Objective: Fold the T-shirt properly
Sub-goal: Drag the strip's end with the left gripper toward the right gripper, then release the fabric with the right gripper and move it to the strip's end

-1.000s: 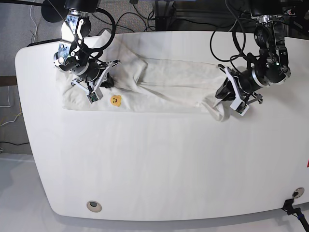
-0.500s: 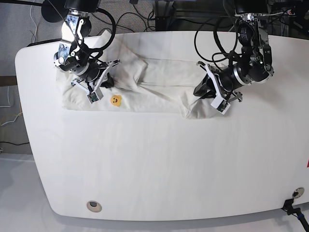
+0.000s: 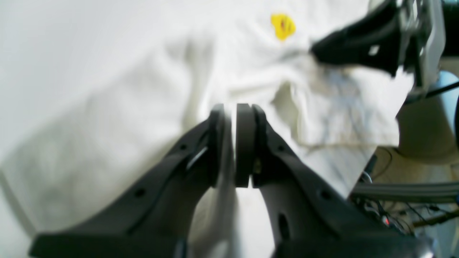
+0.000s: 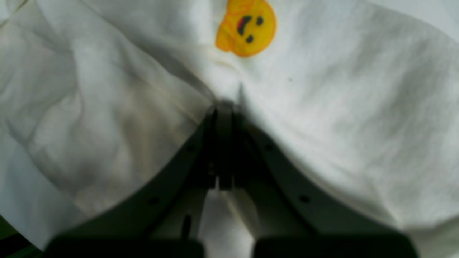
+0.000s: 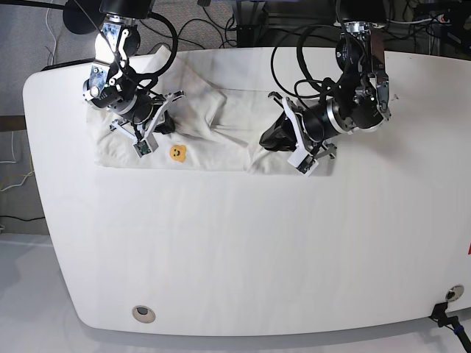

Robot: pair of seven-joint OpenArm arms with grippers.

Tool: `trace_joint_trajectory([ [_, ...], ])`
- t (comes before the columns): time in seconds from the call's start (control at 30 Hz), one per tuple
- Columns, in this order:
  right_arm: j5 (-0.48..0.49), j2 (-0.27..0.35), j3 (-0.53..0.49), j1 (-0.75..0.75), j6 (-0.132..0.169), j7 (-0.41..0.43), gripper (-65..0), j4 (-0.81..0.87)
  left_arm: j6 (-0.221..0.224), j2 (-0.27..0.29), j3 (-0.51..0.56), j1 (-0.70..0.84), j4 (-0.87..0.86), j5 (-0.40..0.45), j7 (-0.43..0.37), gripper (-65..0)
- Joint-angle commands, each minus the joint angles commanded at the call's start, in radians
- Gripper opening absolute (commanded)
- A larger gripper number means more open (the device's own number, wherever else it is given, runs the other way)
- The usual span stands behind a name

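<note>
The white T-shirt (image 5: 221, 121) lies bunched along the far side of the table (image 5: 235, 250), plain side up, with a small yellow smiley patch (image 5: 176, 153) near its front edge. My left gripper (image 5: 276, 140) is shut on a thin fold of the T-shirt (image 3: 143, 118), and the cloth shows between its pads (image 3: 245, 143). That held end is doubled over toward the middle. My right gripper (image 5: 162, 123) is shut on the T-shirt (image 4: 340, 107) just behind the smiley patch (image 4: 246, 28). The print is hidden.
Cables and dark equipment (image 5: 221, 22) crowd the space behind the table's far edge. A round grommet (image 5: 143, 314) sits near the front left corner. A black clamp (image 5: 445, 315) is at the front right corner.
My left gripper has carried the shirt's right end leftward across the table, doubling the cloth over and shortening its spread. My right gripper has stayed in place.
</note>
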Motion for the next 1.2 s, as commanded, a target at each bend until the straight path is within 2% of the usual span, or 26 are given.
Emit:
trace_joint_trajectory([
  [0.5,0.000,-0.002,0.000,-0.002,0.000,0.000,-65.0,0.000,0.000,0.008,0.040,-0.043,-0.021,-0.005,0.000,-60.2],
  [0.57,0.000,-0.002,0.000,-0.002,0.000,0.000,-65.0,0.000,0.000,-0.006,0.037,-0.066,-0.021,0.000,0.000,-55.1],
  [0.73,0.000,-0.002,0.000,-0.002,0.000,0.000,-65.0,0.000,0.000,-0.100,0.011,-0.100,-0.026,0.002,0.000,-23.1],
  [0.8,0.000,-0.002,0.000,-0.002,0.000,0.000,-65.0,0.000,0.000,-0.137,0.008,-0.103,-0.028,0.002,0.000,-14.4],
  [0.87,0.002,-0.002,0.000,-0.002,0.000,0.000,-65.0,0.000,0.000,-0.170,0.011,-0.103,-0.028,0.002,0.000,-12.2],
  [0.97,0.002,-0.012,0.000,-0.002,0.000,0.000,-65.0,0.000,0.000,-0.186,0.012,-0.098,-0.048,0.002,0.000,-12.2],
  [1.2,0.000,-0.021,0.000,-0.002,0.000,0.000,-65.0,0.000,0.000,-0.181,0.041,-0.091,-0.157,0.002,-0.005,-12.2],
])
